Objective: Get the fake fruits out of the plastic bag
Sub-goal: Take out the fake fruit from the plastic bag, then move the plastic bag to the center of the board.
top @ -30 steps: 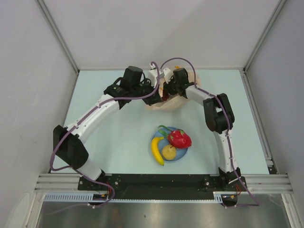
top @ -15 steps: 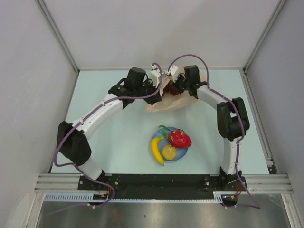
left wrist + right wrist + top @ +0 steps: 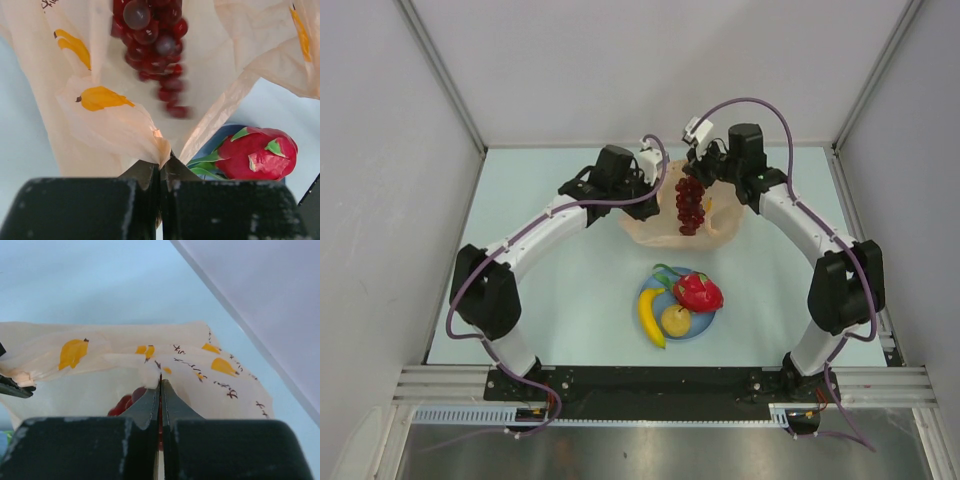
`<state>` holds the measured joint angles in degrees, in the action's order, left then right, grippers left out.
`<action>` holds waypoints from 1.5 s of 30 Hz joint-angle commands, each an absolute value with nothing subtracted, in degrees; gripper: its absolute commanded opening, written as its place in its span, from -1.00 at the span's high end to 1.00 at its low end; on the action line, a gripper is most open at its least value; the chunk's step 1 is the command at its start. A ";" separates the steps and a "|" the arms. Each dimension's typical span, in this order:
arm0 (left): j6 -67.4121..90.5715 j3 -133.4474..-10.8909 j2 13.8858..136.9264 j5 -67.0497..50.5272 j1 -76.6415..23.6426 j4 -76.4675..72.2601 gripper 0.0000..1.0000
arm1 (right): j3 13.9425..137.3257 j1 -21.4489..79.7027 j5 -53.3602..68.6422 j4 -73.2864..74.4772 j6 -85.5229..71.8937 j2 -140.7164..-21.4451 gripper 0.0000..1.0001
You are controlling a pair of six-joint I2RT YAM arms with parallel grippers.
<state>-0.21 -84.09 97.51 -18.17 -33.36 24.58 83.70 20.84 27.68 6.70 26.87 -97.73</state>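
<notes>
My right gripper point(image 3: 700, 172) is shut on the top of the dark red grape bunch point(image 3: 690, 206), which hangs from it above the peach-orange plastic bag point(image 3: 665, 228) at the back of the table. Between the shut fingertips of the right gripper point(image 3: 160, 382) shows a red sliver, with grapes point(image 3: 125, 402) just below. My left gripper point(image 3: 161, 162) is shut on a fold of the bag point(image 3: 115, 125), and the grapes point(image 3: 150, 40) dangle in front of it. A red dragon fruit point(image 3: 698, 292), a banana point(image 3: 650, 318) and a yellowish pear point(image 3: 675, 320) lie on the blue plate point(image 3: 708, 322).
The plate sits in the middle of the table, between the two arms and nearer than the bag. Grey walls close in the table at the left, back and right. The right arm's cable loops high above the bag.
My right gripper has shut on the grape bunch and lifted it out of the bag, and the arm's elbow has swung out to the right. The left gripper keeps its hold on the bag.
</notes>
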 commanded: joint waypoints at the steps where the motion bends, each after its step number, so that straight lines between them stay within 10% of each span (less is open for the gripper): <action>1: 1.76 -85.43 97.29 -16.62 -33.49 22.41 1.00 | 84.11 21.01 27.60 4.31 24.00 -95.10 1.00; 24: 6.25 -110.82 117.42 -9.11 -26.11 21.09 1.00 | 89.47 23.82 29.00 5.54 14.51 -82.01 1.00; 45: -0.70 -97.74 102.93 0.61 -6.16 21.62 1.00 | 91.76 28.04 34.80 6.24 4.84 -76.46 1.00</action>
<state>0.78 -100.62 110.17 0.16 -11.57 21.71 90.70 27.57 32.56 10.00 8.86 -78.65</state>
